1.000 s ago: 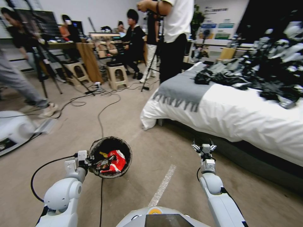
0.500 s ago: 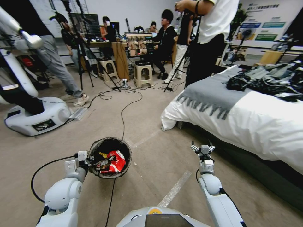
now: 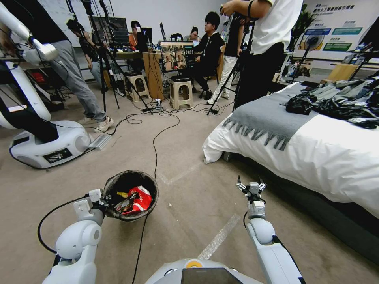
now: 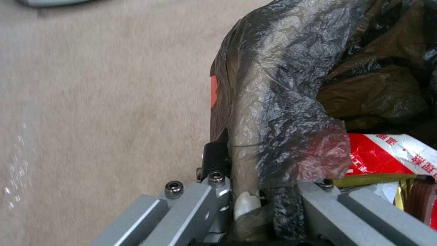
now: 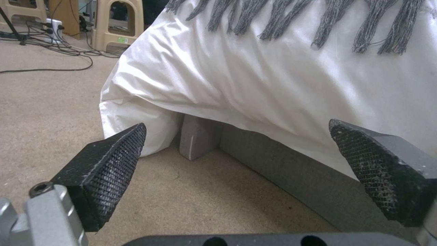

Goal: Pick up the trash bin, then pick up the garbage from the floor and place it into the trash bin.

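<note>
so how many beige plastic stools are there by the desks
2: one stool on the left beside the tripod legs, the other to its right, below the monitor. More may be hidden behind the people.

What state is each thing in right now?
Trash bin: lifted off the floor, rim clamped, wrappers inside.
Left gripper: shut on the bin's rim.
Right gripper: open, empty, held out over the carpet near the bed.
Red wrapper: inside the bin, crumpled.
</note>
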Controlling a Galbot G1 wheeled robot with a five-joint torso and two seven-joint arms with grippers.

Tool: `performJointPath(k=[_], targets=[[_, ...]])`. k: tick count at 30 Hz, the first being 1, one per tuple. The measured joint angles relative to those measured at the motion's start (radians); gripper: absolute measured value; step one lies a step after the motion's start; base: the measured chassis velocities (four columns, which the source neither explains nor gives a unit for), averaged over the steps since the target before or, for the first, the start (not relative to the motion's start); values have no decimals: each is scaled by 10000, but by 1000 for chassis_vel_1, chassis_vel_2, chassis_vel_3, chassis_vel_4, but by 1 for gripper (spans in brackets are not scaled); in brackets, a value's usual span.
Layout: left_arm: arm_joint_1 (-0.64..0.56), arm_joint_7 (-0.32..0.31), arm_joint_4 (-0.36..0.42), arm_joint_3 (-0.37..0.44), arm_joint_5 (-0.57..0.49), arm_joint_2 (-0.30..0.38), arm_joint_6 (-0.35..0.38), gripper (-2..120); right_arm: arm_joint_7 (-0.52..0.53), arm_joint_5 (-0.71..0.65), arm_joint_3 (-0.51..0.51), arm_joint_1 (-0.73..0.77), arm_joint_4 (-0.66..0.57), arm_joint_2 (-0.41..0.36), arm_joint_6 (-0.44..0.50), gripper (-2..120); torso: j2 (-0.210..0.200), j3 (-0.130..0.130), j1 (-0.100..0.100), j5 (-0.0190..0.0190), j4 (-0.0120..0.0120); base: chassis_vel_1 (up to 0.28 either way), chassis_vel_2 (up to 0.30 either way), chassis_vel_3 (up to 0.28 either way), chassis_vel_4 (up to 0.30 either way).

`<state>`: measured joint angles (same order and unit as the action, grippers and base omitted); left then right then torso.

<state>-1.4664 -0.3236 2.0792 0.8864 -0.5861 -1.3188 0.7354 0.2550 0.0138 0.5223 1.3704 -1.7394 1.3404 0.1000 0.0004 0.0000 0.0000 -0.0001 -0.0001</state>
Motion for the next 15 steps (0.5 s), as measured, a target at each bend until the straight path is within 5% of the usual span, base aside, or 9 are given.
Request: performJointPath(k=[15], targets=[[464,-2566,-1553,16,-2465,56,-42,0,23,116,1,98,11,67,84,100,2,-3,-1,19,6,0,0,0,0]])
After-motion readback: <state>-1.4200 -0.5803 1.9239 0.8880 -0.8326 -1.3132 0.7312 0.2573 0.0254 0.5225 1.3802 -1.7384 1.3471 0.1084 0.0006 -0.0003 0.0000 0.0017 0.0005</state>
